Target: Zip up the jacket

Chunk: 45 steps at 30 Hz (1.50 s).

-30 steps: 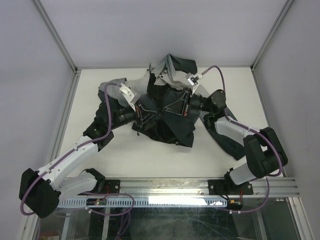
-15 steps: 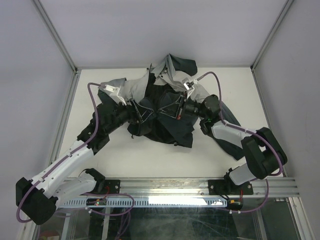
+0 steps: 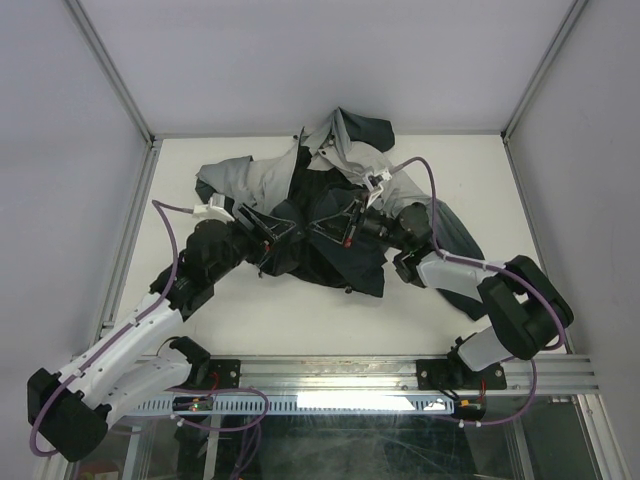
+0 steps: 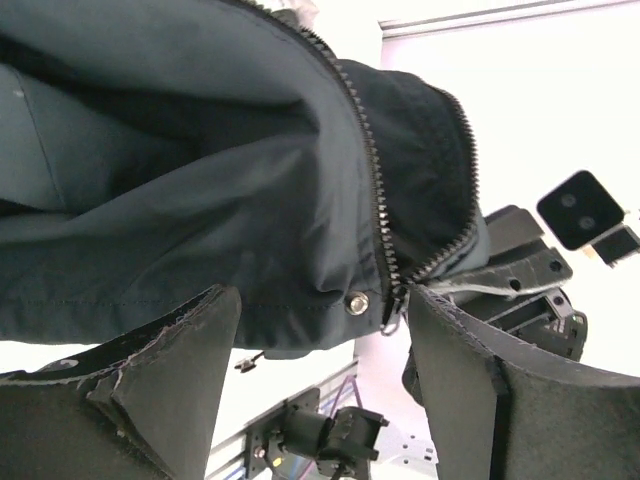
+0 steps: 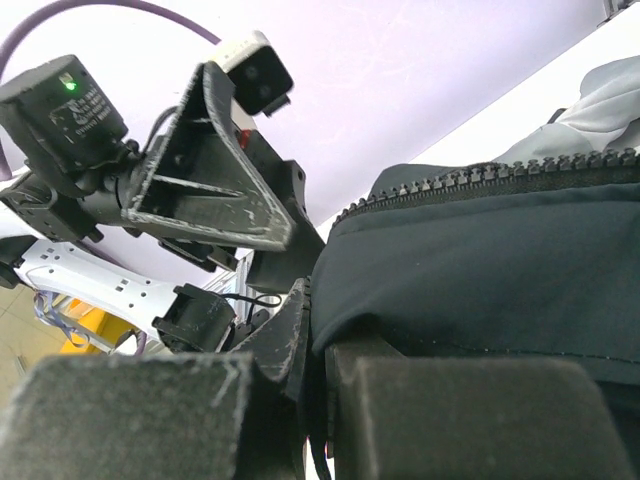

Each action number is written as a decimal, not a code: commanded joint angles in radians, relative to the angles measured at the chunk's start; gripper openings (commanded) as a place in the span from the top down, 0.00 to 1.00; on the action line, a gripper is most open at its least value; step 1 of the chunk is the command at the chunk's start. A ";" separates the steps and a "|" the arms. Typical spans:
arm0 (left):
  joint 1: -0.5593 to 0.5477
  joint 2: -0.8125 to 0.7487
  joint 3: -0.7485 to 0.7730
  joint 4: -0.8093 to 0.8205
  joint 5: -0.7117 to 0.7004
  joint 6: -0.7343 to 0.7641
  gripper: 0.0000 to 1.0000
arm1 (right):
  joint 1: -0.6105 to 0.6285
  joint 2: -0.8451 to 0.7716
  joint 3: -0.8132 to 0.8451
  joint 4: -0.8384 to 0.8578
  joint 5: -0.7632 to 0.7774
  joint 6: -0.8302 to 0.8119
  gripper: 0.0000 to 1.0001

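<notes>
Only your left wrist view shows the left gripper (image 4: pixel 322 300) open either side of the dark zipper (image 4: pixel 385 245) of the grey-to-black fabric jacket (image 4: pixel 200 200); the right gripper (image 5: pixel 318 372) pinches that jacket.

Overhead, the right arm (image 3: pixel 460 268) covers part of the jacket's (image 3: pixel 322 255) sleeve (image 3: pixel 462 235), and the zipper pull (image 4: pixel 393 318) is too small to pick out.

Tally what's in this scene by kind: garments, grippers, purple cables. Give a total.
Garments: 1, the jacket
Grippers: 2, the left gripper and the right gripper
Purple cables: 2, the left cable and the right cable
Total: 5
</notes>
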 commanded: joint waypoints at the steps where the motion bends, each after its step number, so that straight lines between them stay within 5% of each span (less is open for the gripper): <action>1: -0.001 0.012 -0.041 0.095 0.033 -0.173 0.30 | 0.018 -0.026 -0.001 0.103 0.050 -0.019 1.00; 21: -0.001 0.076 -0.225 0.501 0.100 -0.385 0.37 | 0.048 -0.013 0.004 0.103 0.065 -0.026 1.00; 35: 0.000 0.042 -0.284 0.651 0.073 -0.382 0.94 | 0.050 -0.021 -0.015 0.077 0.108 -0.053 1.00; 37: 0.000 0.024 -0.283 0.618 0.068 -0.375 0.91 | 0.050 -0.021 -0.013 0.073 0.114 -0.057 1.00; 40: -0.001 -0.016 -0.248 0.509 0.042 -0.309 0.71 | 0.051 -0.020 -0.002 0.057 0.116 -0.067 1.00; 45: -0.001 -0.049 -0.106 0.280 0.004 0.048 0.54 | 0.048 -0.027 0.014 0.020 0.131 -0.079 1.00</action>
